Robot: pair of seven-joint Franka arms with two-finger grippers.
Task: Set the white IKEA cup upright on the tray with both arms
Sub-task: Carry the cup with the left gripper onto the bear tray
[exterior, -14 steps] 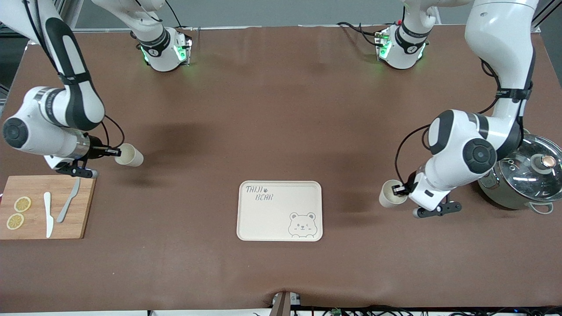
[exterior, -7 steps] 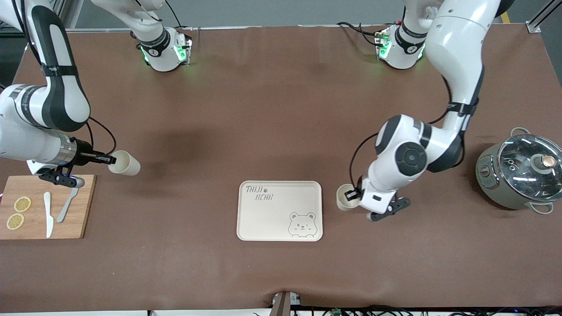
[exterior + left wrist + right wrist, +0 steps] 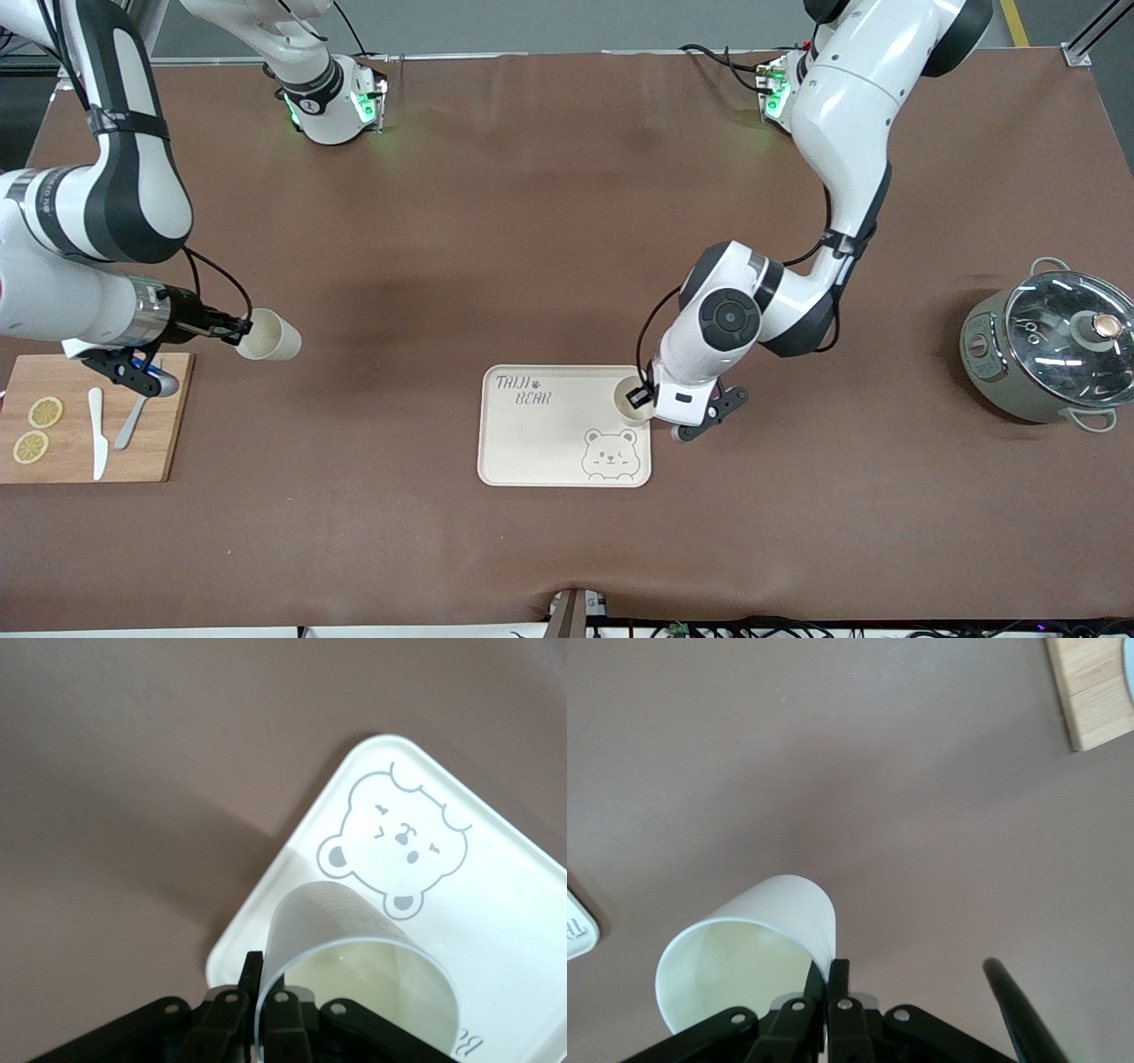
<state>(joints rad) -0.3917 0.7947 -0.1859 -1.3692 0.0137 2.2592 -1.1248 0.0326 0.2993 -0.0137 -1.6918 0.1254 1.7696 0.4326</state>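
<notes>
The cream tray (image 3: 540, 443) with the bear drawing lies near the middle of the table. My left gripper (image 3: 640, 396) is shut on the rim of a white cup (image 3: 631, 399), held mouth-up over the tray's edge toward the left arm's end. In the left wrist view the gripper (image 3: 266, 973) pinches the cup (image 3: 354, 948) wall above the tray (image 3: 505, 877). My right gripper (image 3: 237, 333) is shut on the rim of a second white cup (image 3: 273, 338), held mouth-up over bare table beside the cutting board. The right wrist view shows that gripper (image 3: 830, 973) and cup (image 3: 744, 970).
A wooden cutting board (image 3: 133, 447) with lemon slices and two knives lies at the right arm's end. A steel pot with a glass lid (image 3: 1054, 350) stands at the left arm's end. The tray's corner (image 3: 576, 935) shows in the right wrist view.
My left arm has carried its cup from beside the pot across to the tray's edge. My right arm has shifted slightly, its cup now a little closer to the tray.
</notes>
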